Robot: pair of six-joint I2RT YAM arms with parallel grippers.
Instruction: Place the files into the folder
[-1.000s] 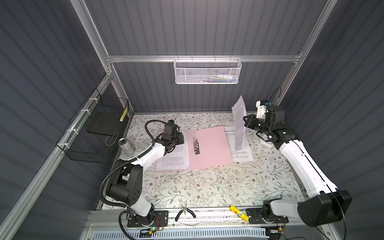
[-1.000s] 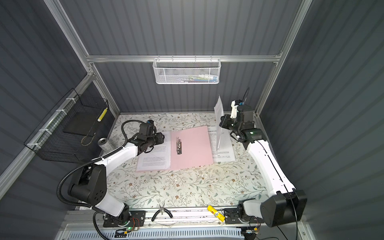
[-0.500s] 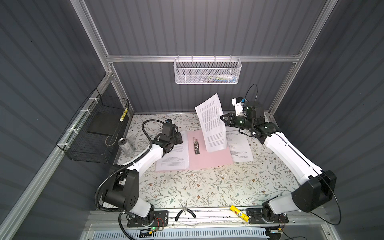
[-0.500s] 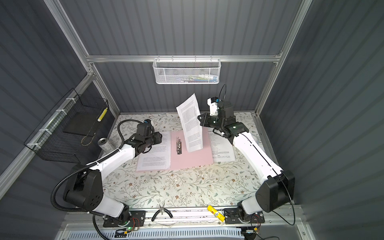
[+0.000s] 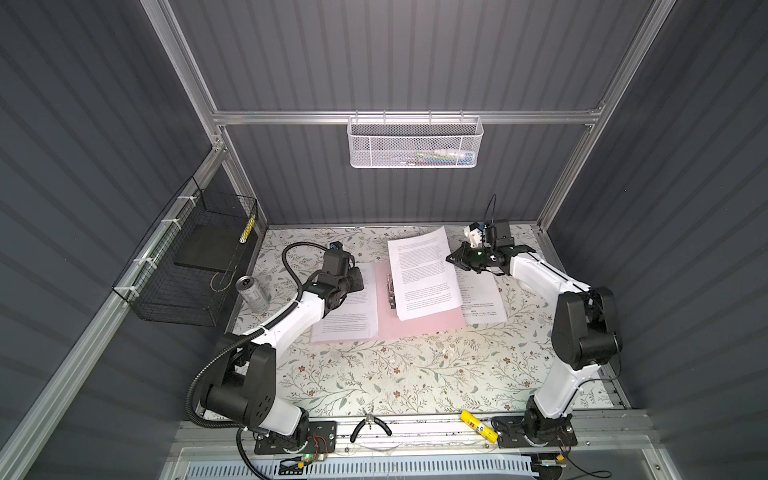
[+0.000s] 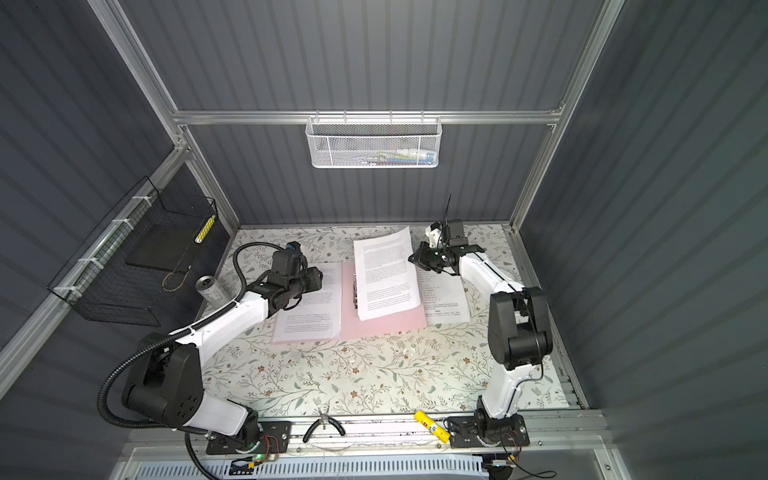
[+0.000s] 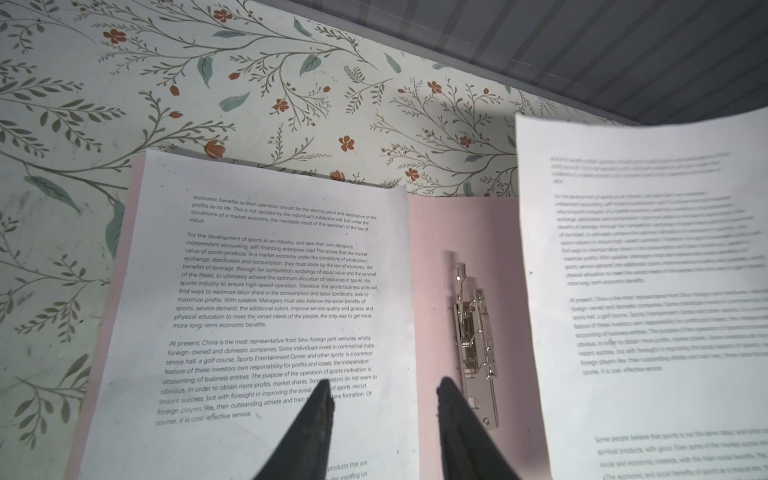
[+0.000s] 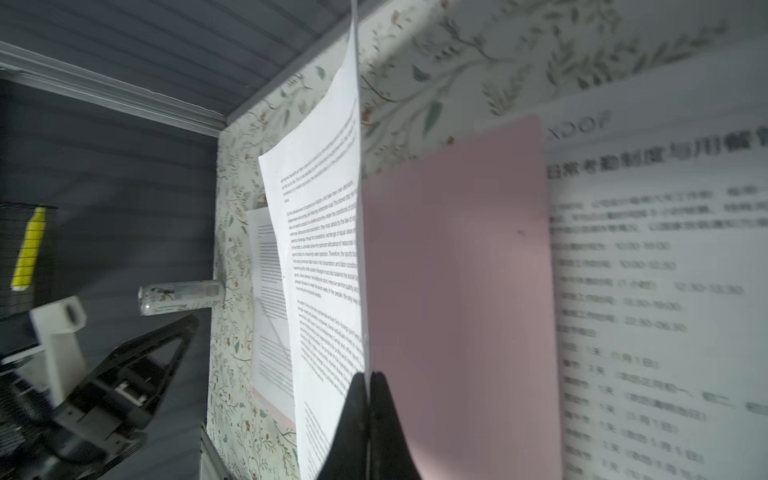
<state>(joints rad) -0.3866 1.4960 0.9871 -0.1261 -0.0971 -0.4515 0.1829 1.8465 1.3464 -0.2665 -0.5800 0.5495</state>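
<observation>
A thin pale pink folder is lying open on the floral-patterned tabletop, with a shiny silver metal clip strip running along its spine. The right gripper is pinching the right edge of a white printed paper sheet that is slanting over the folder's right half. The left gripper is hanging over a second printed white sheet lying on the left half. A third printed sheet is lying just beside the folder's right edge.

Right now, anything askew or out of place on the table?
Yes. The held sheet, pinched by the right gripper, hangs skewed over the open folder, not square with it. The headed sheet lies outside, beside the folder's right edge.
</observation>
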